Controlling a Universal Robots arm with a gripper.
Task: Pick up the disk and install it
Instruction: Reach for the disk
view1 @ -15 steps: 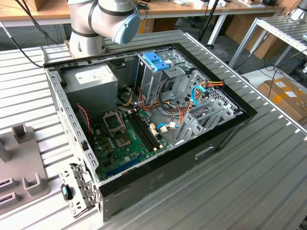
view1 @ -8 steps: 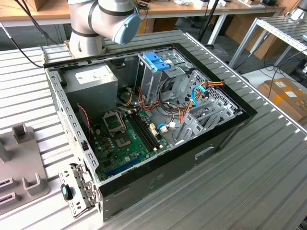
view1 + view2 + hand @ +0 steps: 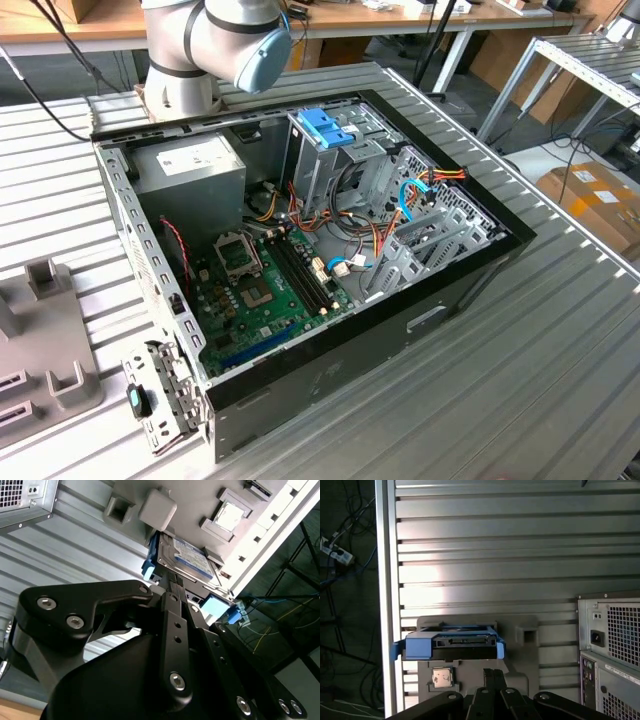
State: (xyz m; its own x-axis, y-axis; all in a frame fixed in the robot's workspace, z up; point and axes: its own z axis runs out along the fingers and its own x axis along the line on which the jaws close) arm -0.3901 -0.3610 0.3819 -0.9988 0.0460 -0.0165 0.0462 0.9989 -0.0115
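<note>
First wrist view: the end effector [image 3: 493,673], closed and empty, points at the disk [image 3: 452,641] just ahead.

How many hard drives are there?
1. The hard drive lies on the grey holder, seen in both wrist views; others may hide inside the computer case.

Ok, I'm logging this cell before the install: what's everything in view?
disk: one, grey with blue rails, on the fixture tray
fixture tray: one, grey, on the table
processor chip: one, silver, in a tray pocket
computer case: one, black, open, on the table
motherboard: one, green, inside the case
power supply: one, grey, inside the case
latch: one, bright blue, atop the drive cage
table: one, ribbed grey metal, under case and tray
cardboard box: one, brown, exterior view's right
robot arm: one, grey, beyond the case
gripper: one, black, facing the disk
</note>
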